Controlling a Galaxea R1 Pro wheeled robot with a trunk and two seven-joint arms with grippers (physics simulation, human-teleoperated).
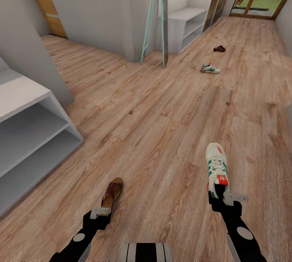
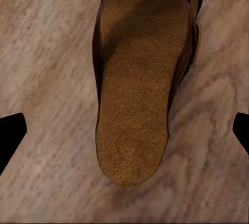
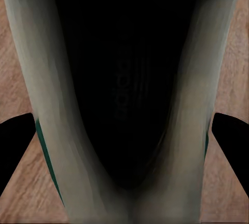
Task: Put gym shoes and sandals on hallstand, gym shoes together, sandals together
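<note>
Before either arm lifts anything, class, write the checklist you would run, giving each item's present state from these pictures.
1. Left gripper lined up over the near sandal: ok.
2. Its fingers wide of the heel: ok.
3. Right gripper closed on the near gym shoe: cannot tell.
4. Hallstand shelves free: ok.
5. Far gym shoe and far sandal on the corridor floor, off the rack: not ok.

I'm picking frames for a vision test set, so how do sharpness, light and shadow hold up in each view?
Head view: even light, near gym shoe and sandal crisp, the far pair small and soft. Left wrist view: sandal footbed grainy, shaded toward the strap. Right wrist view: the shoe's opening is nearly black, rim blurred.
</note>
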